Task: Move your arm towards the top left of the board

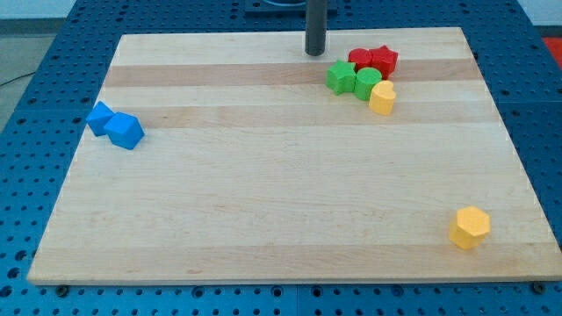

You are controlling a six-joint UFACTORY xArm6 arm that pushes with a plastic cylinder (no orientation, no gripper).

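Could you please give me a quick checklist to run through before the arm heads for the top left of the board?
1. My tip in view, on the board near the top edge: ok.
2. Tip apart from the green blocks and red blocks to its right: ok.
3. Straight path left along the top edge free of blocks: ok.
4. Blue blocks at the left edge lie below that path: ok.
5. Yellow blocks far from the route: ok.
6. Whether the tip touches the board: cannot tell.
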